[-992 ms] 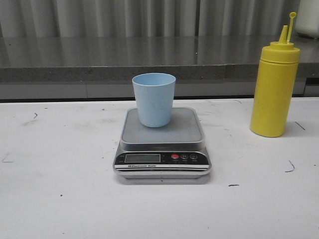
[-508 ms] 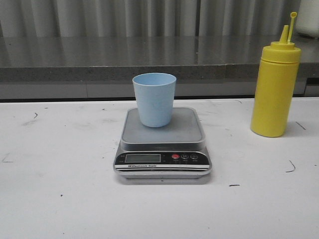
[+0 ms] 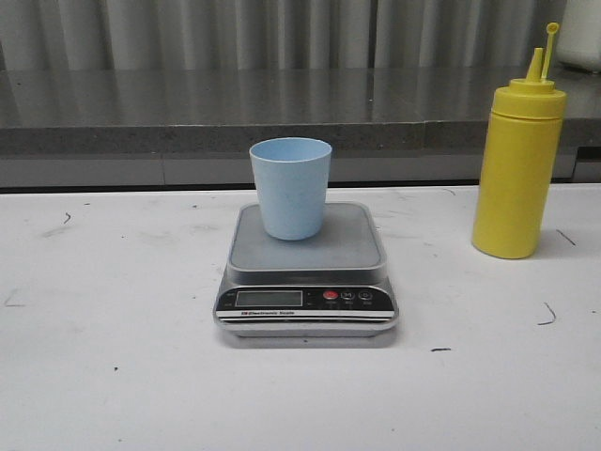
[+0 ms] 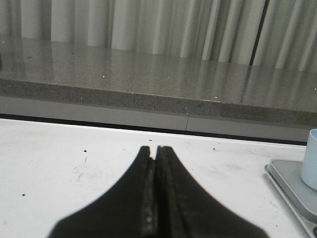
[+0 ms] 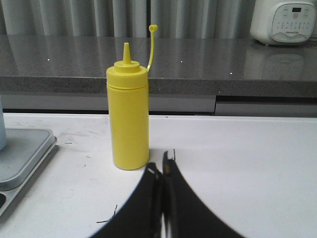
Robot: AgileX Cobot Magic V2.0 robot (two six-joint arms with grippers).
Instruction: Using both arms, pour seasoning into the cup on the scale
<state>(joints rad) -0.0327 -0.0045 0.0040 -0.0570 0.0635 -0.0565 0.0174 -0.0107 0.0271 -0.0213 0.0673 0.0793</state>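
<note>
A pale blue cup stands upright on the grey platform of the silver scale at the table's middle; its edge shows in the left wrist view. The yellow seasoning bottle stands upright at the right, cap flipped up, and shows again in the right wrist view. My left gripper is shut with nothing in it, over bare table left of the scale. My right gripper is shut and empty, well above the table, just short of the bottle. Neither arm appears in the front view.
A grey stone counter runs along the back of the white table, with a corrugated wall behind. A white appliance sits on the counter at the far right. The scale's corner lies beside the bottle.
</note>
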